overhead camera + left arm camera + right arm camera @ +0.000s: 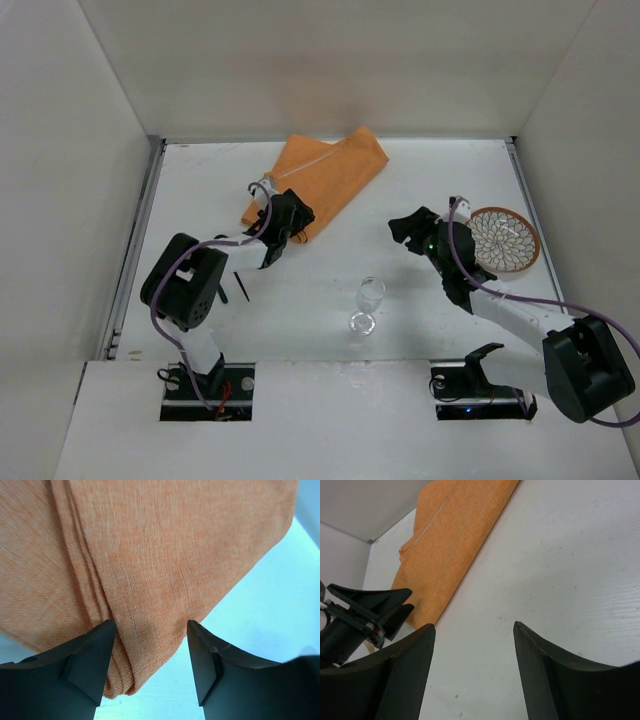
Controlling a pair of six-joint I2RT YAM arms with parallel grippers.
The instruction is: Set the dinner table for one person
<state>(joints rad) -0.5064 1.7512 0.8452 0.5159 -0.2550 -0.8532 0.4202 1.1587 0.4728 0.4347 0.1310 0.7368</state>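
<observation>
An orange cloth placemat [318,180] lies folded and skewed on the white dinner table [430,180], at the back centre-left. My left gripper [290,225] is open, its jaws straddling the placemat's near folded corner [125,675], close above it. My right gripper [405,228] is open and empty over bare table [530,570], left of a round plate [505,240] with a brown rim and white lattice pattern. A clear wine glass [367,303] stands at the table's front centre, between the arms. The right wrist view shows the placemat [450,540] and the left gripper [395,612].
White walls enclose the table on three sides. Thin metal rails [140,240] run along the side edges. A small dark object [220,292] lies near the left arm's base.
</observation>
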